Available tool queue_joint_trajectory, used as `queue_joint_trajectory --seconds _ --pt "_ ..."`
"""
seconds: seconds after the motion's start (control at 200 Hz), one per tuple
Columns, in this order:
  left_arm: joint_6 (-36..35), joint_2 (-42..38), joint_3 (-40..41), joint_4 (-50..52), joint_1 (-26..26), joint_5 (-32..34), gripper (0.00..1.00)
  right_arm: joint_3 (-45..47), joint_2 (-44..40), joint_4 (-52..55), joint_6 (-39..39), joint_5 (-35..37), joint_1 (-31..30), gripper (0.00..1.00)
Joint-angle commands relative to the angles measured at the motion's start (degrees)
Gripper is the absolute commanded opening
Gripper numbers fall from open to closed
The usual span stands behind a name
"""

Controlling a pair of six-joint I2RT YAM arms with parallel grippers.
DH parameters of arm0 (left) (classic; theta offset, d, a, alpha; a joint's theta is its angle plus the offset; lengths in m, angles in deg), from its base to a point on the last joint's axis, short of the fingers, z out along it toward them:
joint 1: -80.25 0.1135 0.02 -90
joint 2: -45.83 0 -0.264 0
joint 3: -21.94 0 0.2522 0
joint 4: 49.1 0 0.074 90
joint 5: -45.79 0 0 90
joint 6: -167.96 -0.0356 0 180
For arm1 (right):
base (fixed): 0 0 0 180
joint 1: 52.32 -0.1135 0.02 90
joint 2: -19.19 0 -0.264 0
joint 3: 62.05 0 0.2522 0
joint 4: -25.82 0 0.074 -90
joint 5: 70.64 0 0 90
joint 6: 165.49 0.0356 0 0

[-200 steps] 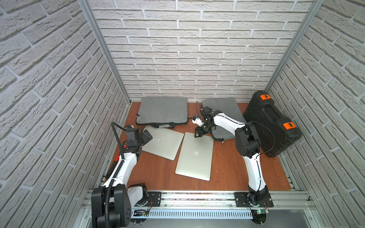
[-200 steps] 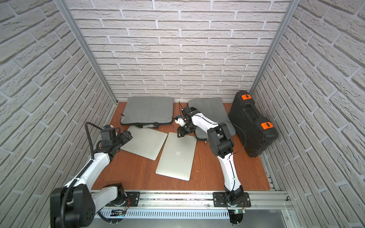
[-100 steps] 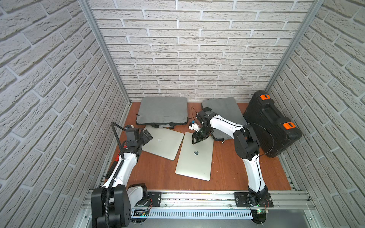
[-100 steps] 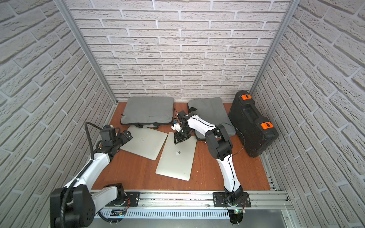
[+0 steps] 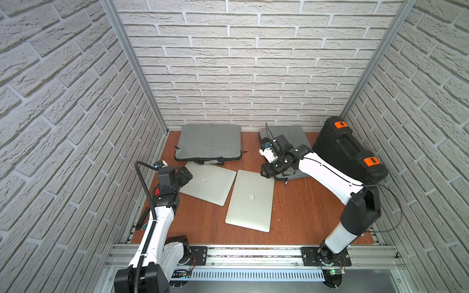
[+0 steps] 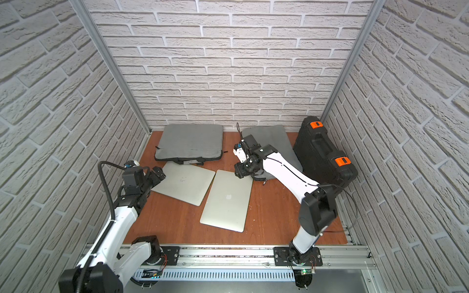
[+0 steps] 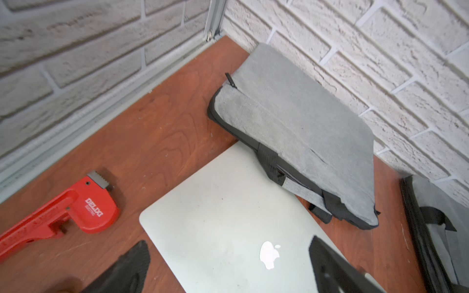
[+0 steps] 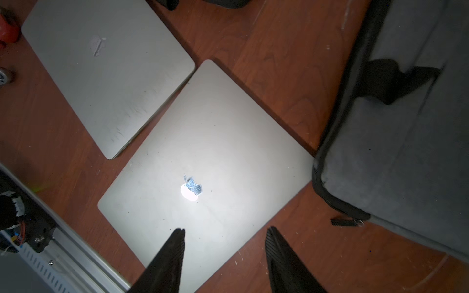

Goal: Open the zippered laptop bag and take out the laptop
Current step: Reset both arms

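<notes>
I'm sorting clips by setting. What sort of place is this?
Likely a robot test booth, not a real room: brick-patterned wall panels enclose a small wooden table, and the left arm and right arm are bolted to a rail along its front.

A black hard case (image 5: pixel 350 152) with orange latches (image 5: pixel 340 124) is resting against a white brick wall (image 5: pixel 253 63) at the desk's (image 5: pixel 299 215) far corner, while a red pipe wrench (image 7: pixel 58 210) is lying flat near the opposite wall.

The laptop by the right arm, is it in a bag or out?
Out: the laptop lies flat, lid shut, on the table, beside the grey bag.
</notes>
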Motion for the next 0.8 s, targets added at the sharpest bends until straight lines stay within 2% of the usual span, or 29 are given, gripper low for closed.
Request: queue_joint_trajectory --seconds 0.0,0.14,0.26,0.365,0.49,0.69,0.795 --pt "-2.3 -4.2 2.5 0.2 -0.6 4.2 0.98 8.1 -5.8 -3.9 3.8 10.0 0.3 0.55" --pt "-4.9 -10.1 5.7 -0.8 -2.2 7.6 0.98 18.5 -14.3 -7.5 5.3 17.6 0.7 0.59" --pt "-8.5 -13.0 9.0 -3.5 -5.6 12.2 0.98 25.8 -20.5 -10.4 6.0 23.6 1.3 0.73" --pt "-12.0 -13.3 11.3 -6.6 -8.7 16.0 0.98 30.8 -25.3 -13.1 5.2 30.5 1.5 0.91" --pt "-16.4 -11.1 13.5 -12.2 -11.2 18.2 0.98 37.7 -31.7 -19.3 3.6 39.4 1.8 1.0" --pt "-23.1 -6.7 15.2 -20.4 -11.4 18.6 0.98 46.3 -37.9 -31.5 -2.3 45.6 3.8 0.99" --pt "-28.1 -4.2 19.7 -32.0 -11.0 18.5 0.98 50.0 -38.1 -39.5 -5.6 45.4 4.5 1.0"
